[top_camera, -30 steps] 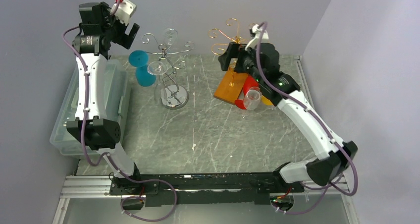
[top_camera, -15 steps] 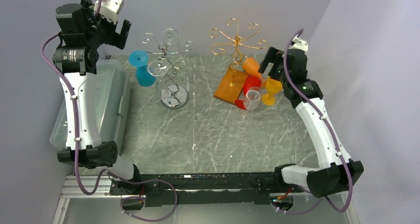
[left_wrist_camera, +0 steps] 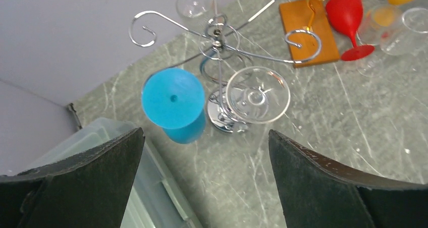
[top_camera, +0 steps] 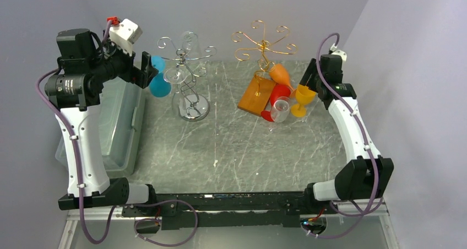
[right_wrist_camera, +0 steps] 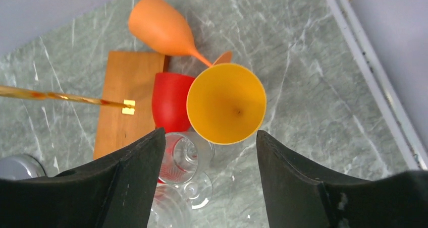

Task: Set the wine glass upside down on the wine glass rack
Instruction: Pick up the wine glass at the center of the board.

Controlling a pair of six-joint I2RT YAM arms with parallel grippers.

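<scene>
Yellow wine glass (right_wrist_camera: pixel 226 103) stood upright near the far right corner of the table (top_camera: pixel 237 144), beside the gold rack (top_camera: pixel 262 39), and we judged our right gripper (right_wrist_camera: pixel 208 137), jaws apart above its bowl, should descend centred and close gently, while our left gripper (left_wrist_camera: pixel 205 137) hung wide open

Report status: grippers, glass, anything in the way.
Left gripper open, empty, facing silver rack. Right gripper open over yellow glass, upright on table, unheld. Red glass, clear glass crowd it.

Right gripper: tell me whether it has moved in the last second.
Yes. The right gripper swung rightward, from above the wooden base to a spot by the yellow glass.
</scene>
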